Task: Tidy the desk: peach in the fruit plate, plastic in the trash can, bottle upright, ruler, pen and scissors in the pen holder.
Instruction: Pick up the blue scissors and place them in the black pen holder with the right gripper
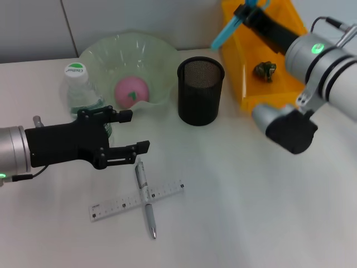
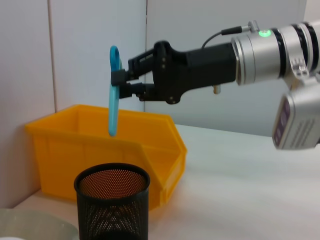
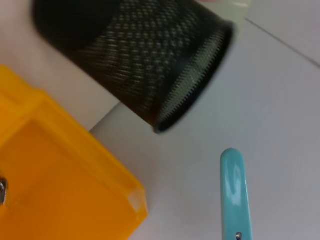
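My right gripper (image 1: pixel 244 15) is shut on the teal scissors (image 1: pixel 228 29) and holds them in the air above the orange bin (image 1: pixel 254 92), behind and right of the black mesh pen holder (image 1: pixel 199 92). The left wrist view shows the scissors (image 2: pixel 113 100) hanging blade-down from that gripper (image 2: pixel 121 80). My left gripper (image 1: pixel 138 131) is open beside the upright bottle (image 1: pixel 80 88). A pink peach (image 1: pixel 132 91) lies in the green fruit plate (image 1: pixel 150 53). Crossed on the table in front are the ruler (image 1: pixel 120 206) and pen (image 1: pixel 146 202). Crumpled plastic (image 1: pixel 265 70) lies in the bin.
The pen holder (image 3: pixel 150 55) lies above the scissors' tip and the bin's corner (image 3: pixel 55 185) left of it in the right wrist view. A white wall stands behind the table. The bottle is close against the plate's left rim.
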